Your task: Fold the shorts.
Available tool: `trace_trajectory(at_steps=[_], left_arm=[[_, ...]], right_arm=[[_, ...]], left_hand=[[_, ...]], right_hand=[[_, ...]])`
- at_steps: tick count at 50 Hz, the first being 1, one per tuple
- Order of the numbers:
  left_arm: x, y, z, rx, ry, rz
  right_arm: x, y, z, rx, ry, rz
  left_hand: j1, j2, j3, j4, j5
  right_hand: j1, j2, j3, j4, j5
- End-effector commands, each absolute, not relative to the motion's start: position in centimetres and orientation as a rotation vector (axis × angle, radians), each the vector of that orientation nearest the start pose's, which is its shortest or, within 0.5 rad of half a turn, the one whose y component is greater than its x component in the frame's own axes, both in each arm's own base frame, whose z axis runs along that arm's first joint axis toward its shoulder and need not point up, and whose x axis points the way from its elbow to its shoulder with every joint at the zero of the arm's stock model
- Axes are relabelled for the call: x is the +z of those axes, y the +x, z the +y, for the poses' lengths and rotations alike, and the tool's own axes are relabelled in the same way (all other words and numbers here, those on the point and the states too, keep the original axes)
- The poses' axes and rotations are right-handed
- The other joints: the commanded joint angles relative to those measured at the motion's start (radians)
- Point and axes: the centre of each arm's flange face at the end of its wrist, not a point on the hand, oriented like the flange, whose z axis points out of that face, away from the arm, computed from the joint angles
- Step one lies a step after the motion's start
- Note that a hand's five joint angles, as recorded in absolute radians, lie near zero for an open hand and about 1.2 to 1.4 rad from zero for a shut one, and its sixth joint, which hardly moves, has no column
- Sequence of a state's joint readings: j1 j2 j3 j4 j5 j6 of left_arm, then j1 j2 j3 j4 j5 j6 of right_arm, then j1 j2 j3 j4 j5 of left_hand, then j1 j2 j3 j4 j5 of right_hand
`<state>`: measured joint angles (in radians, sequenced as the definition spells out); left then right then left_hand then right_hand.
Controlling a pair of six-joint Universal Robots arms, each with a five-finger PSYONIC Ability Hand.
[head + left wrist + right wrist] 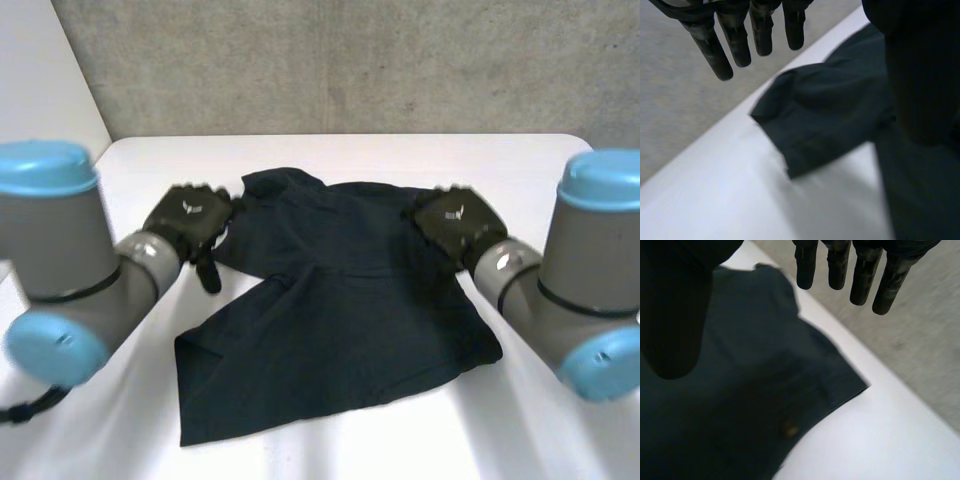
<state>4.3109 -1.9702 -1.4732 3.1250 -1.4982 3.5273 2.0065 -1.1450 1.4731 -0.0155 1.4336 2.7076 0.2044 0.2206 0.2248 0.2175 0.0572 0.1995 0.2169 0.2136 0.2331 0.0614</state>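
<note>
While the shorts [340, 310] lie spread but rumpled on the white desk [520, 165], we judge that no fold is made yet; the step in hand looks like the first grasp. The shorts are dark cloth, with the far edge bunched and uneven and the near edge lying flatter.

Left hand [188, 222]: at the far left corner of the shorts, right at the cloth's edge. Its wrist view shows the fingers [737, 45] straight and set well apart from the thumb, which hangs over the cloth, with nothing between them. It is released and holds nothing. Whether any fingertip brushes the shorts we cannot tell.

Right hand [455, 225]: over the far right corner of the shorts. Its fingers [863, 280] are straight and reach past the cloth's edge, with the thumb wide apart above the cloth. It is released too, with nothing gripped.

To do the grasp well, in our judgement:
- Each hand should come down on its own corner of the shorts and pinch close to the edge, not in the loose middle.
- Both should take matching spots, so the fold line runs straight across the shorts.
- Lift only enough to clear the rest of the shorts, then carry the far edge toward the near edge together; an uneven pace would skew the cloth.
- The bunched far left corner may want smoothing first.
</note>
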Motion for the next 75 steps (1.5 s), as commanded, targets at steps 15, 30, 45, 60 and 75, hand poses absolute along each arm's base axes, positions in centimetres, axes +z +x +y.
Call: trace_trajectory(at_steps=[15, 30, 45, 60, 75], left_arm=[[13.8, -22.8, -25.6, -1.871, 1.309, 2.355], [11.6, -22.9, -25.1, -1.77, 1.402, 2.36], [11.6, -23.1, -25.1, -1.77, 1.409, 2.358], [12.5, -23.2, -28.0, -1.842, 1.35, 2.295], [12.2, -20.9, -31.3, -1.765, 1.043, 2.312]], right_arm=[[13.3, 25.4, -22.6, -1.538, -1.17, 2.224], [13.2, 25.0, -23.3, -1.565, -1.151, 2.236], [12.9, 25.0, -23.4, -1.569, -1.157, 2.239], [12.3, 25.1, -23.1, -1.539, -1.168, 2.252], [12.0, 25.0, -23.3, -1.536, -1.165, 2.271]], left_hand=[[0.285, 0.269, 0.265, 0.272, 0.258], [0.317, 0.301, 0.297, 0.304, 0.29], [0.323, 0.307, 0.303, 0.31, 0.296], [0.511, 0.495, 0.49, 0.498, 0.483], [0.925, 0.909, 0.905, 0.912, 0.898]], right_hand=[[0.103, 0.085, 0.089, 0.069, 0.066], [0.103, 0.085, 0.089, 0.069, 0.066], [0.103, 0.085, 0.089, 0.069, 0.066], [0.1, 0.082, 0.086, 0.066, 0.063], [0.1, 0.082, 0.086, 0.066, 0.063]])
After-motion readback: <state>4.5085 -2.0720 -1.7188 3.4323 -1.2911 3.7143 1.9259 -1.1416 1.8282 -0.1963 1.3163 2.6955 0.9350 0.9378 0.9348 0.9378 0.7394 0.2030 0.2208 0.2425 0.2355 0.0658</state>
